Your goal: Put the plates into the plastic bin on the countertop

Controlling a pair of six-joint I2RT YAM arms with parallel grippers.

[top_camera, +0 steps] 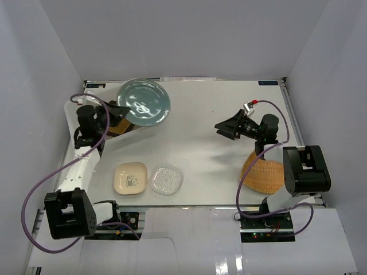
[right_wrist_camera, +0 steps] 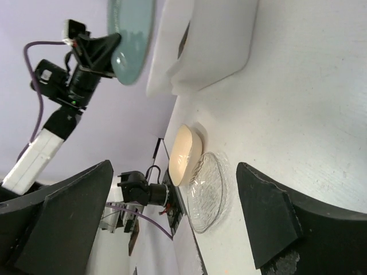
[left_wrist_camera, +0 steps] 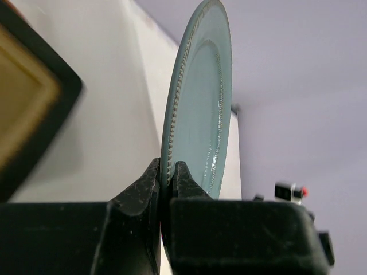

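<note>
The left pincer [left_wrist_camera: 166, 172] is pressed onto the rim of the teal plate [left_wrist_camera: 198, 103], one finger on each face, so the plate is pinched at its edge. From above, the plate shows almost its whole round face, held off the bench [top_camera: 200, 114] near the far left corner. Under the left pincer, by the left edge, lies the black-rimmed amber square plate [left_wrist_camera: 23, 114], mostly hidden from above.

The right pincer [top_camera: 225, 129] is spread wide and holds nothing. It hangs over the right half of the bench, facing the left side. Its two dark fingers [right_wrist_camera: 74, 217] frame the right wrist view.

The plastic bin [right_wrist_camera: 212, 40] stands on the bench near the far left corner, partly beneath the lifted teal plate. Its white wall and rounded corner show in the right wrist view. From above, part of its outline shows against the white bench.

Along the near edge, left of the middle, the small cream square plate [top_camera: 131, 177] and the small clear glass plate [top_camera: 167, 179] lie just beside each other. The orange woven plate [top_camera: 264, 172] sits near the near right corner, partly covered by the right arm.
</note>
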